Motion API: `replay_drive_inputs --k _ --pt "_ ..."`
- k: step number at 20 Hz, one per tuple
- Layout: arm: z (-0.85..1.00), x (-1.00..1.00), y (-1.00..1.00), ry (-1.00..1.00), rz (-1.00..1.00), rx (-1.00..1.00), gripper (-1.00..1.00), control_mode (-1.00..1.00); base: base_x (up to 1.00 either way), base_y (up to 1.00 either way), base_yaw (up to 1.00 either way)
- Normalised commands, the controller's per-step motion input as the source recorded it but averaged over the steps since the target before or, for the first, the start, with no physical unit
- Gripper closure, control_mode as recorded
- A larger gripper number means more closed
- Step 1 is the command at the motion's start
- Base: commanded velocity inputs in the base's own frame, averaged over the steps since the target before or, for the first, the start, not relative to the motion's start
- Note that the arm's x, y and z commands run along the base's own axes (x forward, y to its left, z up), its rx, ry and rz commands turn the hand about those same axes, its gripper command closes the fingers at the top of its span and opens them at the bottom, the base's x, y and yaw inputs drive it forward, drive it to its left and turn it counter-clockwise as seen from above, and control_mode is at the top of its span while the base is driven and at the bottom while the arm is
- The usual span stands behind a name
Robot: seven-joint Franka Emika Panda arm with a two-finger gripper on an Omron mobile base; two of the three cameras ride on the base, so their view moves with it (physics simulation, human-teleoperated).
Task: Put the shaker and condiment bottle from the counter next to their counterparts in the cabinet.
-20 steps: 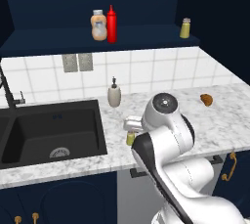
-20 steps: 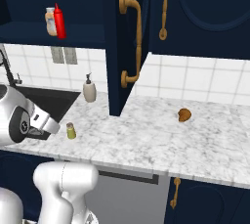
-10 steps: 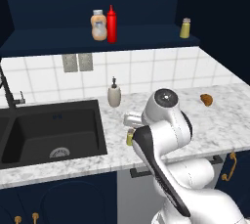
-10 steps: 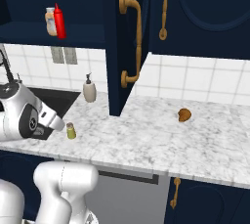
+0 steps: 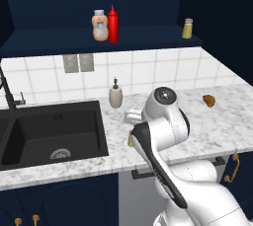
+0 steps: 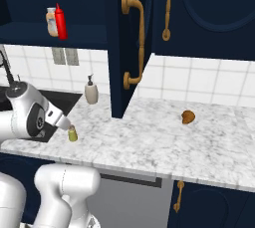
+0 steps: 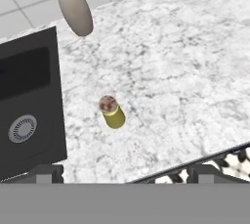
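Hand view looks down on the shaker [image 7: 113, 112], upright on the counter [image 7: 171, 61] just beside the black sink [image 7: 29, 105], with the beige pump dispenser [image 7: 74, 9] farther along the sink's rim. The gripper [image 7: 126, 173] hangs above it, its 2 fingertips [image 7: 46, 173] spread wide and holding nothing. The shaker looks small, rigid and light, probably smooth-sided; a hold across the olive body below the cap seems safest.

Left base view adds the cabinet [image 5: 99, 42] above the sink, where the condiment bottle [image 5: 113, 24] already stands touching the orange-beige bottle [image 5: 100, 25], and the pale yellow shaker [image 5: 187, 28] well apart.
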Motion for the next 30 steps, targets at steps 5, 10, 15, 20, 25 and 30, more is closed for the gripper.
replay_drive_inputs --k 5,10,15,20,25,30 --pt "-0.05 0.22 0.00 0.00 0.00 0.03 -1.00 -1.00 0.00 0.00 0.00" --pt "-0.09 0.16 0.00 0.00 0.00 0.05 -1.00 -1.00 0.00 0.00 0.00" --pt "-0.17 0.08 0.00 0.00 0.00 0.02 -1.00 -1.00 0.00 0.00 0.00" --pt "-0.32 0.13 0.00 0.00 0.00 0.00 -1.00 -1.00 0.00 0.00 0.00" --pt "-0.10 0.29 0.00 0.00 0.00 0.00 -1.00 -1.00 0.00 0.00 0.00" --pt "0.00 0.28 0.00 0.00 0.00 0.02 -1.00 -1.00 0.00 0.00 0.00"
